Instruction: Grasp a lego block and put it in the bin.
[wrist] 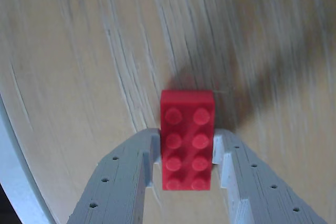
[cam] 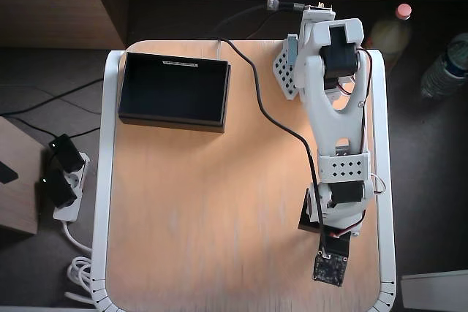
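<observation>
End effector [wrist: 186, 153] closed on red lego block [wrist: 187, 139], long axis along fingers; bin [cam: 174, 91] lies at tabletop's [cam: 219, 217] far-left corner, well apart.

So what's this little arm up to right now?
The gripper has a red lego block between its two pale fingers, over the wooden table. The sharp wrist view suggests the arm is barely moving. The black bin sits empty at the table's far left corner in the overhead view, well away from the arm.
</observation>
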### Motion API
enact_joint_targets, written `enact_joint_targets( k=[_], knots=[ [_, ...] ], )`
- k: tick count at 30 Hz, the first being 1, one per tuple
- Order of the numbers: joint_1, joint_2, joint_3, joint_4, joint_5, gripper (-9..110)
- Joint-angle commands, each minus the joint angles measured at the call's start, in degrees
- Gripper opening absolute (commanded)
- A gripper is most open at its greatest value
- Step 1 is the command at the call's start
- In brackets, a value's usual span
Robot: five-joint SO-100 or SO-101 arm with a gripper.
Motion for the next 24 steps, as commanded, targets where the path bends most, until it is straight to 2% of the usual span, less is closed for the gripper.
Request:
enact_joint_targets(
  k=[1,9,14,24],
  knots=[
    [0.35,2.29,-6.68,-0.88,0.09,0],
    [5.98,8.88,-7.03,3.96,2.2,0],
    [11.25,10.72,-12.74,11.25,2.81,0],
    [26.19,15.29,-20.13,19.6,4.66,0]
  ],
)
